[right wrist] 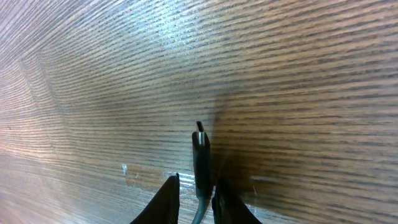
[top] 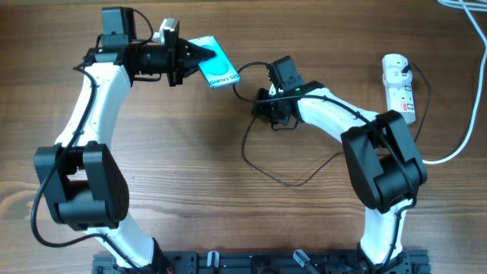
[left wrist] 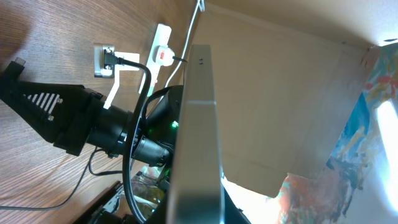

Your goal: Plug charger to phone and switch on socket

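Observation:
My left gripper point(top: 199, 55) is shut on the phone point(top: 219, 67) at the back of the table, the turquoise screen turned up and tilted. In the left wrist view the phone point(left wrist: 199, 124) shows edge-on as a grey slab that hides the jaws. My right gripper point(top: 262, 109) hovers just right of the phone, part open around the charger point(right wrist: 200, 149). Its small black connector tip sticks out past the fingers point(right wrist: 166, 199), close over the wood. The charger cable point(top: 251, 148) loops across the table towards the white socket point(top: 399, 87) at the far right, also seen as the socket point(left wrist: 160, 53).
A thick white power lead point(top: 464, 144) runs from the socket along the table's right edge. The right arm's black wrist point(left wrist: 74, 118) fills the left of the left wrist view. Both arm bases stand at the table's front edge.

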Tool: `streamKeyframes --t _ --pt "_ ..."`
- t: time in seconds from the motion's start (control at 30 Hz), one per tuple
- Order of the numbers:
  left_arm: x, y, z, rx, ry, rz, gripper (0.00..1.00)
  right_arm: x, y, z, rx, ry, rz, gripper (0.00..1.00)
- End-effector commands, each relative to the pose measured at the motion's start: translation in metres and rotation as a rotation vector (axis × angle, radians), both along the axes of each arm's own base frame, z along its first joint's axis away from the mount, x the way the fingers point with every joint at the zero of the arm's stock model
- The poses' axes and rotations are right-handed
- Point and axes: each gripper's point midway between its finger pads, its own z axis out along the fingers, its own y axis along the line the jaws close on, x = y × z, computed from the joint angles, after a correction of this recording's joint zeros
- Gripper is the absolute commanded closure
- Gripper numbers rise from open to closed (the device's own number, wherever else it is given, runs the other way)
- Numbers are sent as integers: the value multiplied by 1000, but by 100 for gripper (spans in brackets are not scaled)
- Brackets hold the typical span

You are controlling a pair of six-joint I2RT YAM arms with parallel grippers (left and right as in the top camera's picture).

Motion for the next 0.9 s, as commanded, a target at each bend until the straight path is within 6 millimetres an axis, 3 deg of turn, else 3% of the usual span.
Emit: streamKeyframes --t 0.0,0.3,0.4,0.87 --pt "-5 0 22 -31 -72 -27 96 5 0 -5 -19 -8 -13 81" --pt "-5 0 22 -31 -72 -27 96 2 5 -16 -22 6 -8 84" --pt "-5 0 22 -31 -72 -28 96 5 5 -15 -20 -6 -9 93" --pt "-5 0 22 -31 -72 -28 96 10 3 -16 -36 -30 -18 88"
